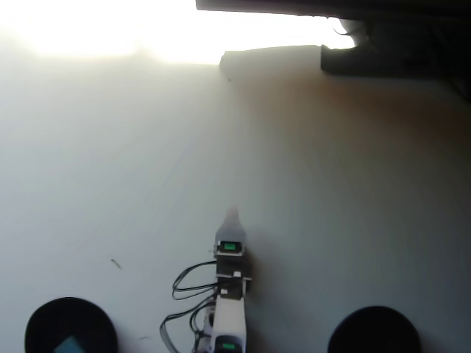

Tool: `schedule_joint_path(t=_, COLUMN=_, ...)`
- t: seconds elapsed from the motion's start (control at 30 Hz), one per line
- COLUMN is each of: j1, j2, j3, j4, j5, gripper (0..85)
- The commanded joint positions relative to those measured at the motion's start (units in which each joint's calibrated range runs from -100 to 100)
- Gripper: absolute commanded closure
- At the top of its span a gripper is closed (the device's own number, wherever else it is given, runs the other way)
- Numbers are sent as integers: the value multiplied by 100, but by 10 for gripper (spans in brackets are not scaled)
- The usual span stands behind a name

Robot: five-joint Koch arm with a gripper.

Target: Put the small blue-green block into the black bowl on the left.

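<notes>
The small blue-green block [70,344] lies inside the black bowl [44,320] at the bottom left of the overhead view, its pale teal face showing near the frame's lower edge. My gripper [232,215] points up the picture from the bottom centre, well to the right of that bowl and apart from it. The white fingers blend into the bright table, and only one pale tip shows, so I cannot tell whether the jaws are open or shut. Nothing is seen held at the tip.
A second black bowl [374,329] sits at the bottom right. Black cables [193,283] loop left of the arm. Dark objects [383,44] line the top right edge. A tiny dark speck [115,263] lies on the white table.
</notes>
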Motion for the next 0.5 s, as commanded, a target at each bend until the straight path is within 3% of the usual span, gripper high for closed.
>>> schedule_joint_path(t=0.0, j1=-34, j2=353, j3=-45, j4=203, j5=-49, gripper=369)
schedule_joint_path(t=0.47, j1=59, j2=353, j3=-54, j4=228, j5=-34, gripper=367)
